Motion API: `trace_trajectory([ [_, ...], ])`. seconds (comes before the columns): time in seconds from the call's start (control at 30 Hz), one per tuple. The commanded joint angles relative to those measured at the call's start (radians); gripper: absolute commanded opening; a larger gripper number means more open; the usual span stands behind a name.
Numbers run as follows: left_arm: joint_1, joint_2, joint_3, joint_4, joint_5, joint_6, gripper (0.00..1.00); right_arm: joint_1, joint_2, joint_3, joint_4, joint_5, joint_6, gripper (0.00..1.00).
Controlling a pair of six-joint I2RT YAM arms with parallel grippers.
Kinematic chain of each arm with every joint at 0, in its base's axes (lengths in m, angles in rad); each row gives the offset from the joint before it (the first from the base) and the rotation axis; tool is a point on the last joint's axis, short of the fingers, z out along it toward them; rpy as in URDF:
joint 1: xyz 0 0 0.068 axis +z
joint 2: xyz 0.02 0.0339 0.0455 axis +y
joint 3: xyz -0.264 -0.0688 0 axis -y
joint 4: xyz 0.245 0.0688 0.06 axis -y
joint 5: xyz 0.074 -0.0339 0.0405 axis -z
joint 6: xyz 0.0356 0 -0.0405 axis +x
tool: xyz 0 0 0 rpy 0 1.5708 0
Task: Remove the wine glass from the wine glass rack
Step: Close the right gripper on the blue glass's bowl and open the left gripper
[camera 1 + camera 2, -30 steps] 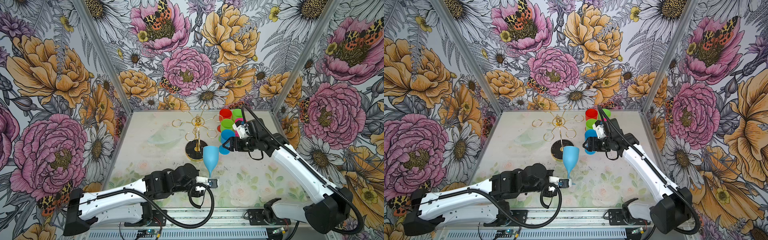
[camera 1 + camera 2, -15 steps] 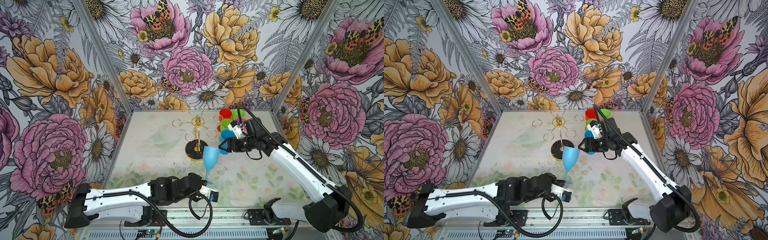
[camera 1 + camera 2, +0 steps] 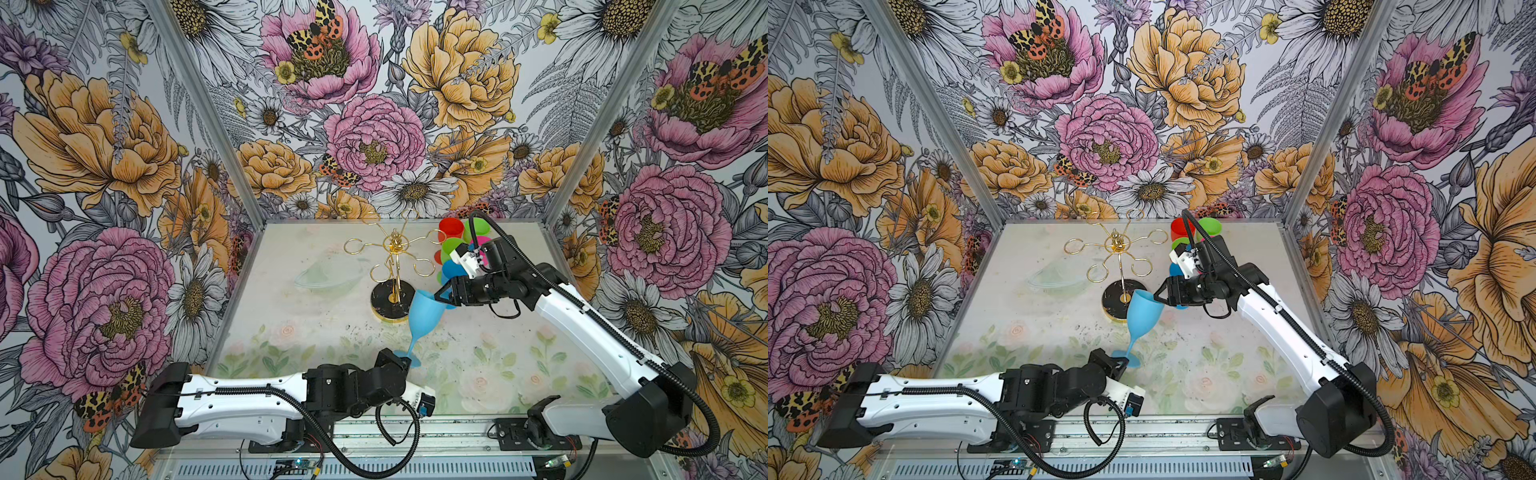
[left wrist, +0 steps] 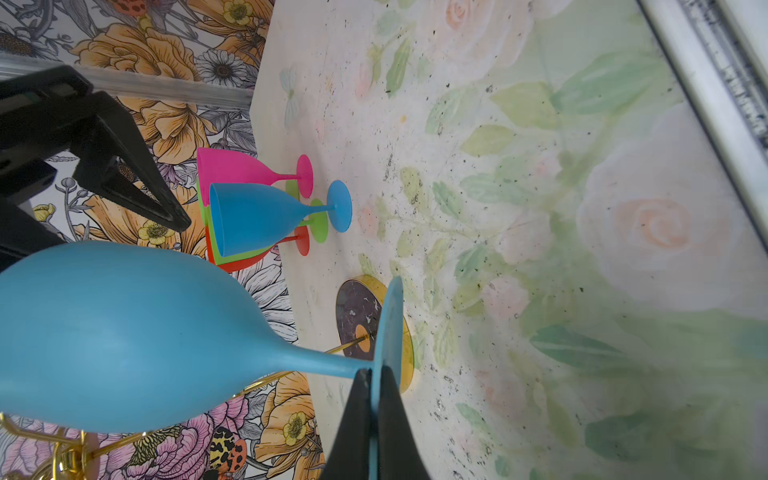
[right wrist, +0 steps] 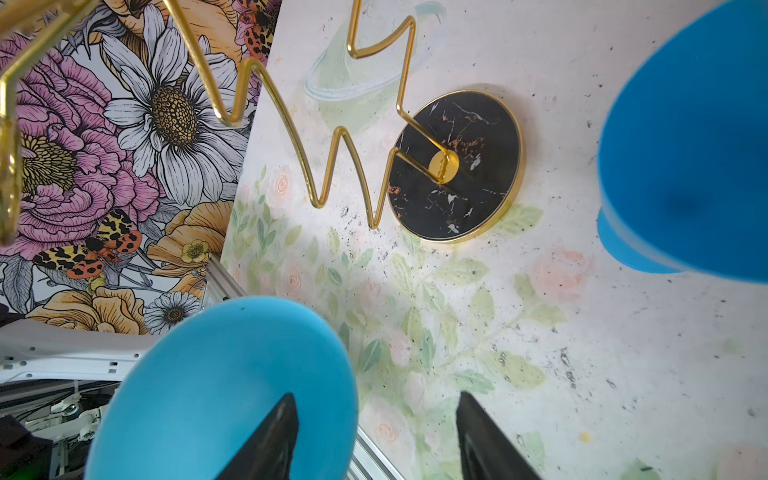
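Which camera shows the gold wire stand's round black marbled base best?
The right wrist view: the round black marbled base shows nearly whole, gold rim and veins sharp. Both top views show it small, partly behind the blue wine glass; the left wrist view, obliquely.

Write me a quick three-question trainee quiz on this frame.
1. True or false: a glass hangs on the wine glass rack.
2. The left gripper is shut on which part of the tilted blue wine glass? A) bowl B) stem C) foot
3. One word: are the jaws of the right gripper, at that glass's rim, open or shut?

Key: 1 false, all six loops are bare; 2 C; 3 open.
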Motion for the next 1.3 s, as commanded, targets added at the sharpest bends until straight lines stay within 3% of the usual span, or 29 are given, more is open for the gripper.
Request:
trace_trajectory([
  [0.0,-0.005,-0.007,-0.025,0.117,-0.101,0.070,0.00,0.006,0.012,0.005,-0.005,-0.032,-0.018,0.56],
  [0.2,-0.006,-0.006,-0.072,0.226,-0.156,0.154,0.00,0.006,0.018,0.006,-0.004,-0.059,-0.023,0.40],
  [0.57,-0.006,0.032,-0.082,0.264,-0.176,0.163,0.00,0.005,0.016,0.001,-0.005,-0.078,-0.033,0.08],
  [0.63,-0.006,0.033,-0.083,0.265,-0.172,0.149,0.08,0.005,0.011,0.001,-0.005,-0.072,-0.034,0.04],
  [0.73,-0.003,0.027,-0.097,0.273,-0.161,0.118,0.10,0.003,0.002,0.001,-0.005,-0.050,-0.040,0.00],
  [0.87,0.011,-0.013,-0.137,0.305,-0.107,0.070,0.23,0.003,-0.015,0.004,-0.005,-0.017,-0.049,0.00],
  [1.0,0.027,-0.053,-0.143,0.301,-0.055,-0.021,0.52,0.004,-0.037,0.008,-0.005,0.036,-0.068,0.00],
  [1.07,0.035,-0.070,-0.143,0.295,-0.031,-0.086,0.61,0.005,-0.049,0.003,-0.005,0.092,-0.080,0.00],
  [1.27,0.077,-0.124,-0.145,0.308,0.039,-0.360,0.75,0.008,-0.078,-0.030,-0.006,0.244,-0.114,0.00],
])
